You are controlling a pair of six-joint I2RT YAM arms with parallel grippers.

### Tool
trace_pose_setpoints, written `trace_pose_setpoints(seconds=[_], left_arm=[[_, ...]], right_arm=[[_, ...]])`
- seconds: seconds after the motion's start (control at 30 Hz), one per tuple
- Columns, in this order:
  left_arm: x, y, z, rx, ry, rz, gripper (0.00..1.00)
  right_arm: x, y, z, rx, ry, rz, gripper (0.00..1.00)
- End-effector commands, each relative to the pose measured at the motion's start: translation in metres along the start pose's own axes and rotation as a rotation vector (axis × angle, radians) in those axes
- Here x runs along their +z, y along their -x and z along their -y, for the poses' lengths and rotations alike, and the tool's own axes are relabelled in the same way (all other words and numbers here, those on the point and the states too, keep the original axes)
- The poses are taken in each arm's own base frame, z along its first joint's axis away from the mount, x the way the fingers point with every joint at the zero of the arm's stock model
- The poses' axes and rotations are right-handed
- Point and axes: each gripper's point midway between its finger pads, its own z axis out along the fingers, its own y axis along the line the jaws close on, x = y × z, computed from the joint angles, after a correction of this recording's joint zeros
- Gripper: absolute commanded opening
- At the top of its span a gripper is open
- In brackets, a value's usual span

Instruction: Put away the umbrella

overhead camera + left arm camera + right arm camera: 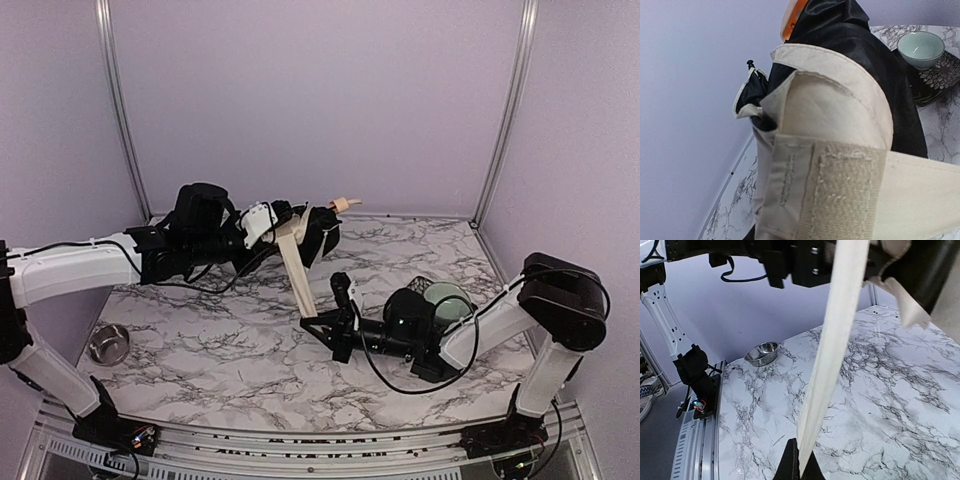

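The folded umbrella [318, 232], cream outside with black lining, is held in the air near the back of the table, its pale tan handle [345, 204] pointing right. My left gripper [262, 225] is shut on the bundle. In the left wrist view the umbrella [840, 100] fills the frame and hides the fingers. Its cream closure strap [297, 275] runs taut down to my right gripper [308, 320]. The strap's velcro patch [845, 195] faces the left wrist camera. In the right wrist view my right gripper [799, 460] is shut on the end of the strap [832, 350].
A small steel bowl [108, 343] sits at the table's left front and also shows in the right wrist view [761, 353]. A pale green bowl [447, 300] stands on a dark patterned mat [940, 75] at the right, behind my right arm.
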Motion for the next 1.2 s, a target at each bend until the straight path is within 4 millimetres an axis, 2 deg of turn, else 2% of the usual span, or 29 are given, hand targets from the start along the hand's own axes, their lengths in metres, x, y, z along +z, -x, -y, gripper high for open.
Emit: trace_pose_setpoints(seconds=[0.0, 0.1, 0.17, 0.27, 0.4, 0.57, 0.73, 0.8, 0.9, 1.0, 1.03, 1.17], left_arm=[[-0.084, 0.108, -0.058, -0.157, 0.063, 0.42, 0.0], [-0.116, 0.115, -0.024, -0.134, -0.096, 0.518, 0.0], [-0.133, 0.111, -0.001, -0.125, -0.197, 0.556, 0.0], [-0.149, 0.099, 0.054, -0.055, -0.415, 0.567, 0.0], [-0.157, 0.064, 0.137, 0.075, -0.668, 0.461, 0.0], [-0.176, 0.04, 0.201, 0.16, -0.893, 0.435, 0.0], [-0.164, 0.003, 0.239, 0.186, -1.017, 0.221, 0.0], [-0.154, -0.013, 0.25, 0.171, -1.047, 0.132, 0.0], [-0.137, -0.037, 0.261, 0.165, -1.065, 0.012, 0.0], [-0.123, -0.064, 0.269, 0.18, -1.054, -0.097, 0.0], [-0.118, -0.075, 0.273, 0.184, -1.064, -0.137, 0.0], [-0.113, -0.09, 0.284, 0.185, -1.122, -0.18, 0.0]], right_arm=[[-0.016, -0.044, 0.018, 0.089, 0.003, -0.098, 0.0], [-0.027, -0.025, 0.054, 0.071, -0.063, -0.064, 0.0], [-0.03, -0.01, 0.076, 0.024, -0.103, -0.063, 0.0], [-0.029, 0.025, 0.097, -0.067, -0.117, -0.049, 0.0], [-0.03, 0.079, 0.111, -0.193, -0.125, -0.041, 0.0], [-0.016, 0.122, 0.094, -0.307, -0.017, -0.092, 0.0], [-0.021, 0.156, 0.065, -0.437, 0.049, -0.063, 0.0], [-0.019, 0.157, 0.05, -0.508, 0.048, -0.066, 0.0], [-0.014, 0.148, 0.027, -0.613, 0.01, -0.069, 0.0], [-0.022, 0.139, 0.005, -0.654, 0.005, -0.008, 0.0], [-0.025, 0.144, -0.001, -0.662, 0.007, 0.036, 0.0], [-0.024, 0.126, -0.022, -0.72, -0.025, 0.031, 0.0]])
